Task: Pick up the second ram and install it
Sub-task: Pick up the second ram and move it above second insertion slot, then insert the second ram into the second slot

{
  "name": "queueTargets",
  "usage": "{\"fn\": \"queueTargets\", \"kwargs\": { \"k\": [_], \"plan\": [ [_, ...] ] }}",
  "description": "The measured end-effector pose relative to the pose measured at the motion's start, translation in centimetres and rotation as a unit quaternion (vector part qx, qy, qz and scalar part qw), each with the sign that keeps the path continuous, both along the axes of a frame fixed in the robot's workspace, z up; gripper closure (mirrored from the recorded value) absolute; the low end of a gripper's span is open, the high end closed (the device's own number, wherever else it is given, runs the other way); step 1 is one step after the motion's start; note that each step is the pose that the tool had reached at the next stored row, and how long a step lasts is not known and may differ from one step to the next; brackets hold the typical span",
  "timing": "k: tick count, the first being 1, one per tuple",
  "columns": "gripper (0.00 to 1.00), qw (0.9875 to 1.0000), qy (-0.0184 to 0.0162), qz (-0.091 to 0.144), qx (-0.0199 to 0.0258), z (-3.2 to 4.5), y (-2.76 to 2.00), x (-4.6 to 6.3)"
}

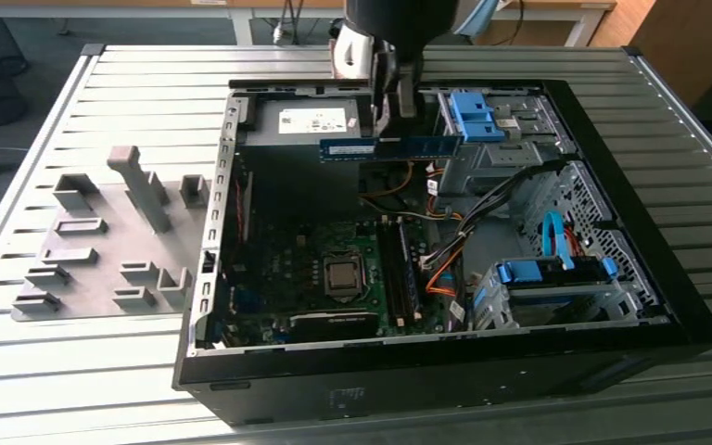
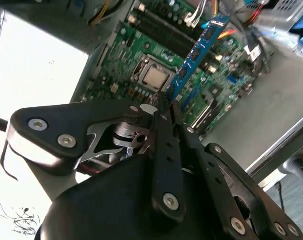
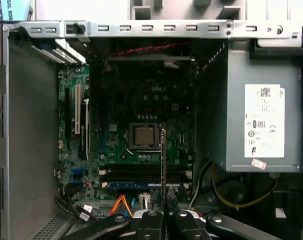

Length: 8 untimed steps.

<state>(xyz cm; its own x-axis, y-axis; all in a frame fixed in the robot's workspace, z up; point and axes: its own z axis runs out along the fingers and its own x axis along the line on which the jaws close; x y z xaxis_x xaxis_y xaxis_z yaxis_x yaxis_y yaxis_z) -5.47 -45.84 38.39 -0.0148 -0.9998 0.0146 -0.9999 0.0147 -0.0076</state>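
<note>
The second ram (image 2: pixel 196 50), its middle between the fingers (image 2: pixel 161 135)

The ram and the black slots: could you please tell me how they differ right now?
The ram is blue-green and held by the gripper above the case; the slots are black, fixed on the motherboard. The ram runs crosswise to the slots. Both are long and narrow.
</note>
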Motion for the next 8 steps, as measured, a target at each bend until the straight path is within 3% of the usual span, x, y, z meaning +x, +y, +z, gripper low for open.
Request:
{"fn": "queueTargets", "kwargs": {
  "k": [8],
  "plan": [
    [0.86, 1.0000, 0.0000, 0.000, 0.0000, 0.00, 0.00, 0.05]
  ]
}}
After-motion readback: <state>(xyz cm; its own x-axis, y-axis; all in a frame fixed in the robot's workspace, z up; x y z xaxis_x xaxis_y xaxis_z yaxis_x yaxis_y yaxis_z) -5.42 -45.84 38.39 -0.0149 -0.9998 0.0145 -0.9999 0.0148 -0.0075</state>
